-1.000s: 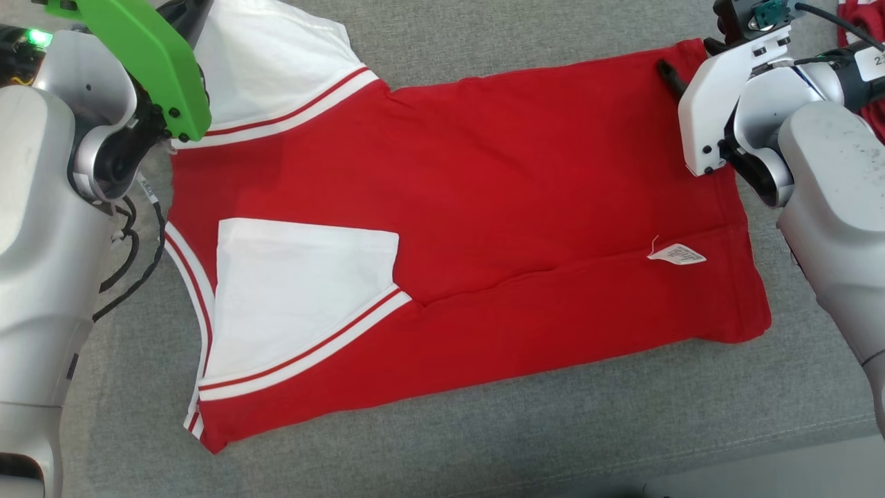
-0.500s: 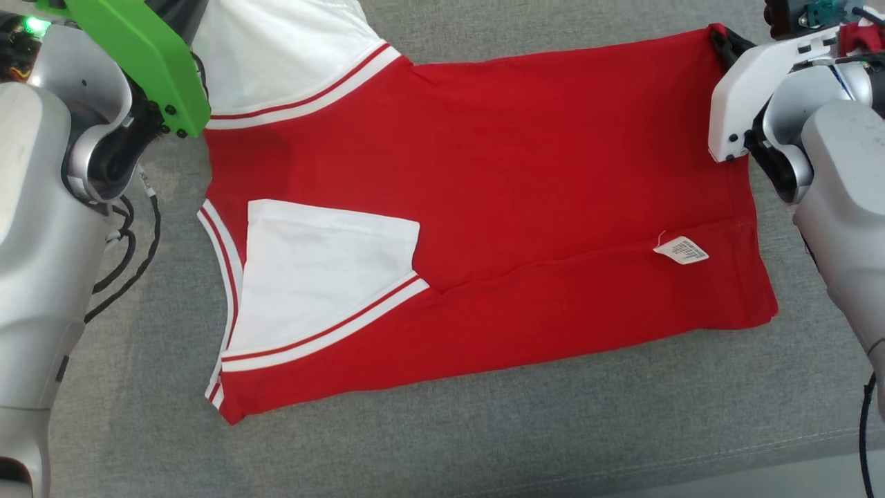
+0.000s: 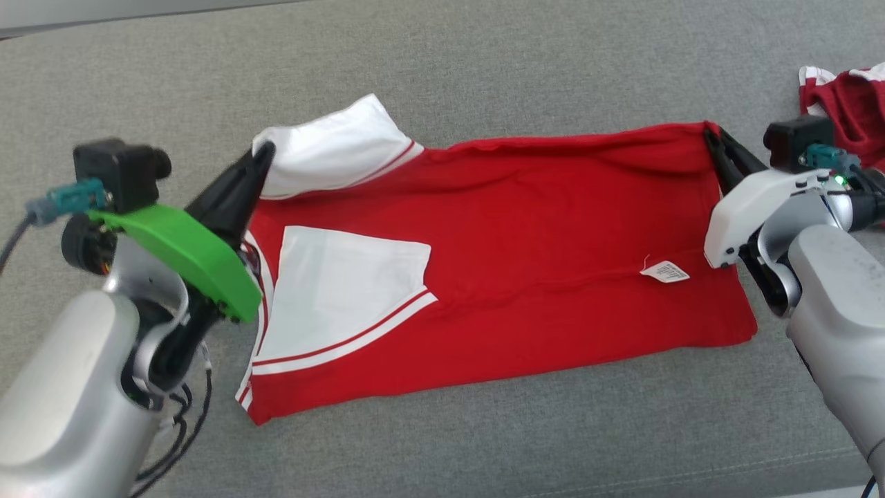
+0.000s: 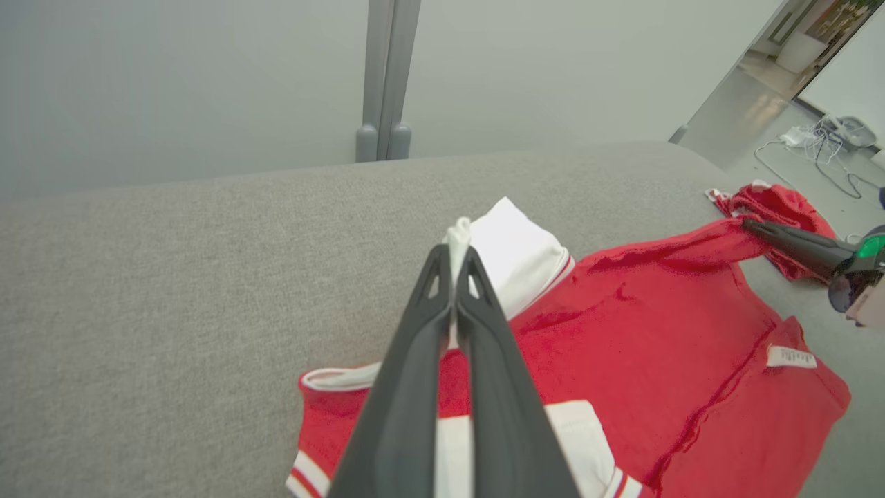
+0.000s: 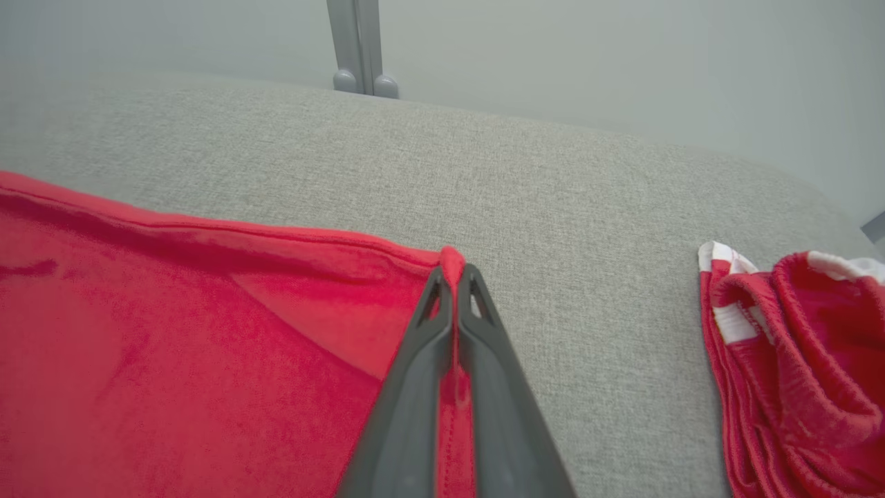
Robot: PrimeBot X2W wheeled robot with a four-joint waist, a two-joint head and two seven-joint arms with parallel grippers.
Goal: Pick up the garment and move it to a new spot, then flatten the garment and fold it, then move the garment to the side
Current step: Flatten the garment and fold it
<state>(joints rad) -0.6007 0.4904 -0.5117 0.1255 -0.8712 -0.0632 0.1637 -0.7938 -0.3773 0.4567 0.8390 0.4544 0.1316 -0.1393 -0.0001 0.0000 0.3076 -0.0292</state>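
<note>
The garment (image 3: 539,228) is a red shirt with white, red-striped sleeves, spread flat on a grey cushion (image 3: 484,69). A white label (image 3: 665,272) shows on it near its right side. My left gripper (image 3: 265,151) is shut on the far white sleeve (image 4: 515,249), whose cloth sticks out past the fingertips in the left wrist view. My right gripper (image 3: 712,133) is shut on the garment's far right hem corner (image 5: 453,261). The far edge of the garment (image 5: 173,332) is slack between the two grippers and raised a little off the cushion.
A second red and white garment (image 3: 847,104) lies bunched at the far right of the cushion, close to my right wrist. A grey post (image 4: 384,76) stands behind the cushion's back edge. The cushion's front edge runs along the lower right.
The head camera has tilted, so the whole picture has shifted. My right gripper has closed on the far right hem corner. The garment's far edge now hangs slack between both grippers.
</note>
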